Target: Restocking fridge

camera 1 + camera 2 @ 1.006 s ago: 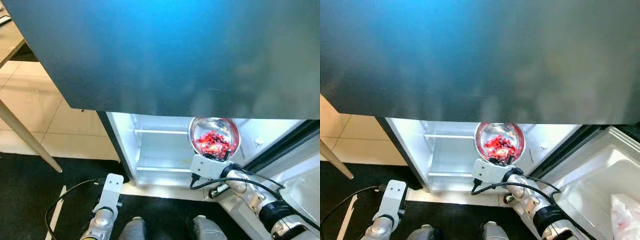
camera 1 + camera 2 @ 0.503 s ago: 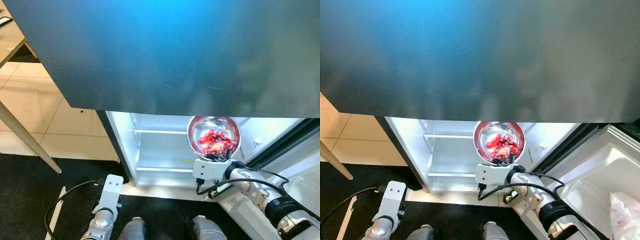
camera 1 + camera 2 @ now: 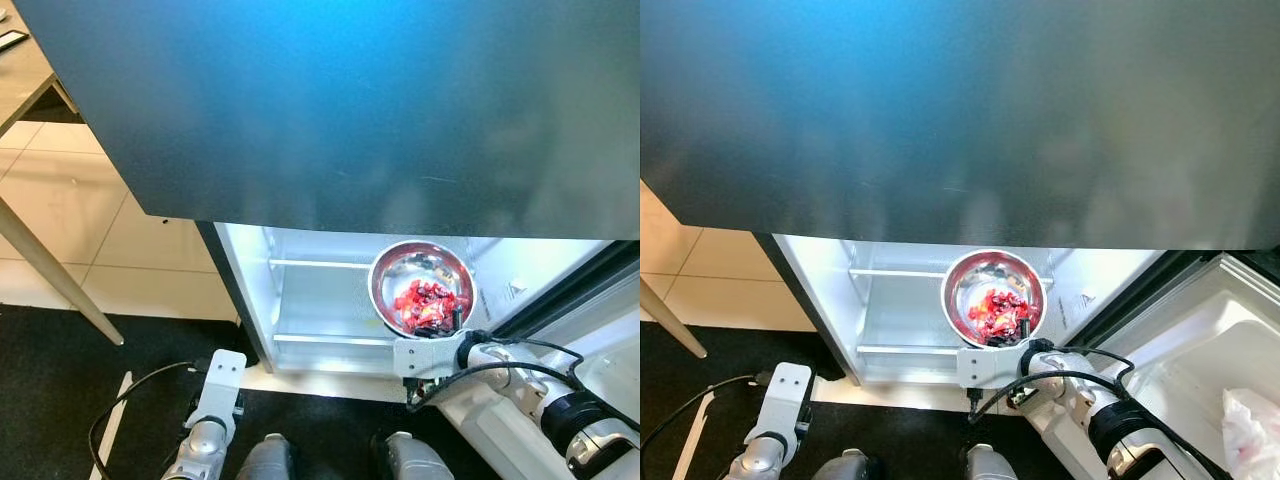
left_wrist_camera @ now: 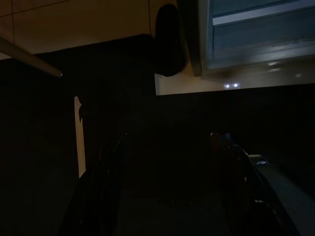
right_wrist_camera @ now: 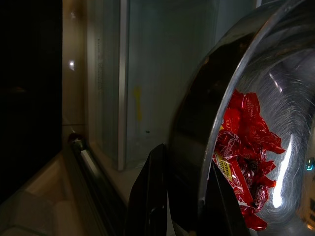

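The right gripper (image 3: pixel 1015 335) pinches the near rim of a steel bowl (image 3: pixel 992 295) of red-wrapped sweets (image 3: pixel 996 310) — one finger inside, one outside — holding it just ahead, level, before the open fridge (image 3: pixel 890 300); the left gripper (image 4: pixel 172 187) hangs idle, fingers apart.

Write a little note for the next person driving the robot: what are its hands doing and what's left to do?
Right gripper: shut on the rim of the steel bowl of red wrapped sweets, held in front of the open fridge.
Left gripper: hangs idle and open, low by the black mat.
Done: fridge door open, bowl brought up to it.
Left: set the bowl on a shelf, let go, withdraw.
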You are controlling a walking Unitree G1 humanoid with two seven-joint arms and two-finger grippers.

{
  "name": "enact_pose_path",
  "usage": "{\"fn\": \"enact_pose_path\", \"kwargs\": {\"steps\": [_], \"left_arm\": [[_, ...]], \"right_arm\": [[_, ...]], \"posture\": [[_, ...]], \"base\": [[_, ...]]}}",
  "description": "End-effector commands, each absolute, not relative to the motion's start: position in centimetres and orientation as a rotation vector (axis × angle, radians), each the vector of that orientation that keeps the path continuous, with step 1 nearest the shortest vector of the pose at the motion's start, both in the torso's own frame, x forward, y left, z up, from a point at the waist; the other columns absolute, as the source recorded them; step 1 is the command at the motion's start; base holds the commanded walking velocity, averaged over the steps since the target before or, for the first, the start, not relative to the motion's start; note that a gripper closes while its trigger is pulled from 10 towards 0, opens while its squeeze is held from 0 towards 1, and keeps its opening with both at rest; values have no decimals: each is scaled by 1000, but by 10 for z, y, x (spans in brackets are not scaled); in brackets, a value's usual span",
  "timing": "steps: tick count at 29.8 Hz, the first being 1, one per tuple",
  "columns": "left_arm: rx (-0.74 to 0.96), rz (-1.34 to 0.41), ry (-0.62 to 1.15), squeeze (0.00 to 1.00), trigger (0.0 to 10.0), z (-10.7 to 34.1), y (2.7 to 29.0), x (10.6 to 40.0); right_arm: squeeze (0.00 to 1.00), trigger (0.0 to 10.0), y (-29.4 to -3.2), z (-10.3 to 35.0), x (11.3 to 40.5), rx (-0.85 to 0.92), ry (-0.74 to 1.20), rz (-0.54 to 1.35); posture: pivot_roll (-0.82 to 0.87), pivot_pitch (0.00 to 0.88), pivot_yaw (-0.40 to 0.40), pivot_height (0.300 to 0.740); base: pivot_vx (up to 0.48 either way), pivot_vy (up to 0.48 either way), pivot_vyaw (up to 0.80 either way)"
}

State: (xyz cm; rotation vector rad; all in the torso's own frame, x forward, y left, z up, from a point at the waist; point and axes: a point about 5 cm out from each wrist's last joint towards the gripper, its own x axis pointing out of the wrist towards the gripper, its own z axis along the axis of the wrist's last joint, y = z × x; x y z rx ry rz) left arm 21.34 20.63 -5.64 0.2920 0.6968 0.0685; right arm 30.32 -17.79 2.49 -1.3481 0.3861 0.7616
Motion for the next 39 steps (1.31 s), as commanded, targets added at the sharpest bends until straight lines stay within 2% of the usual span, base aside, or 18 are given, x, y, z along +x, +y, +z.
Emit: {"fn": "enact_pose_path", "kwargs": {"steps": [1,39], "left_arm": [[275,74,712,0,10000,-60,206,206],[278,69,711,0,10000,-60,206,208]], "right_arm": [[0,10000,-180,29,307,-1353,367,742],[0,10000,-184,32,311,-1322,368,710]], "posture": [[-27,183,-41,740],[-35,177,-40,725]], "base": [[0,0,0],[0,0,0]]}}
